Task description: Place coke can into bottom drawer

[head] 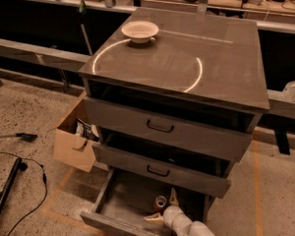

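The coke can stands upright in the open bottom drawer, at its right side under the middle drawer's front. My gripper reaches into the drawer from the lower right on a white arm. Its cream fingers are spread, one behind the can and one in front of it, and the can stands between them. The lower right part of the can is hidden by the gripper's body.
The grey cabinet has a white bowl on its top at the back left. The middle drawer and top drawer stick out slightly above the bottom one. An open cardboard box stands left of the cabinet. Cables lie on the floor at the left.
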Available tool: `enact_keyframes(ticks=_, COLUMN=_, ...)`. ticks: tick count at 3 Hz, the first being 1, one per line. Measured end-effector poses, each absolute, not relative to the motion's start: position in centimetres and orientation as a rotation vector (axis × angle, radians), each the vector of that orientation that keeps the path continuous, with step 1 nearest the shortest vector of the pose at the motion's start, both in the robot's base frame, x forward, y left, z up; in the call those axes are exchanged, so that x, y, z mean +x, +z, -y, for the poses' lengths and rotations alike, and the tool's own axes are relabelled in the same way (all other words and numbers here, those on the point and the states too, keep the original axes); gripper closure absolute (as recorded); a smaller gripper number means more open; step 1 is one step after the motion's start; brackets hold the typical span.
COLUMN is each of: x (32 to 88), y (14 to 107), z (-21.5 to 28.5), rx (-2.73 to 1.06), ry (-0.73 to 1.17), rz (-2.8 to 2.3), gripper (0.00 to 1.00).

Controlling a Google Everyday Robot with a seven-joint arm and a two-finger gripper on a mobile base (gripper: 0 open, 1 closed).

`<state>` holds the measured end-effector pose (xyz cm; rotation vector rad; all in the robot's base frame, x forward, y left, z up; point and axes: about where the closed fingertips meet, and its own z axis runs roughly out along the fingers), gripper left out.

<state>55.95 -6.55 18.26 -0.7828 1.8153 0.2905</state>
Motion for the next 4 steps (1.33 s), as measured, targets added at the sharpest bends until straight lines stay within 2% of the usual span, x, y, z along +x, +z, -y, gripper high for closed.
enact_keyframes(ticks=3, x=53.5, y=22.2, z=14.3, rx=-0.604, ry=0.34, rz=-1.934, gripper=0.0)
enact_keyframes(ticks=4, x=52.9, y=23.2, z=16.0, rx=-0.601, ry=0.359, rz=-1.965, gripper=0.17)
